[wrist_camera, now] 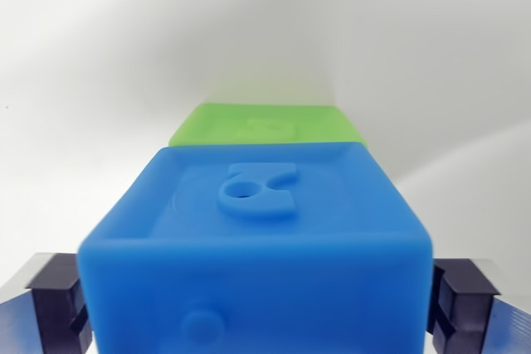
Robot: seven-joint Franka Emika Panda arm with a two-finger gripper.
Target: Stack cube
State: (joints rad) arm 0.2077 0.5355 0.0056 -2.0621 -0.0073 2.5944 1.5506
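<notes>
A blue cube [257, 238] with a raised figure on its side face fills the lower middle of the wrist view. My gripper [257, 304] is shut on it: one dark finger [58, 304] presses its side at the wrist view's left, the other finger [465, 300] presses the opposite side. Beneath the blue cube lies a green cube [265, 124]. Only its side face, with an embossed mark, shows past the blue cube's far edge. Whether the two cubes touch cannot be told.
A plain white surface [108, 80] spreads around both cubes, with soft shadows at the right.
</notes>
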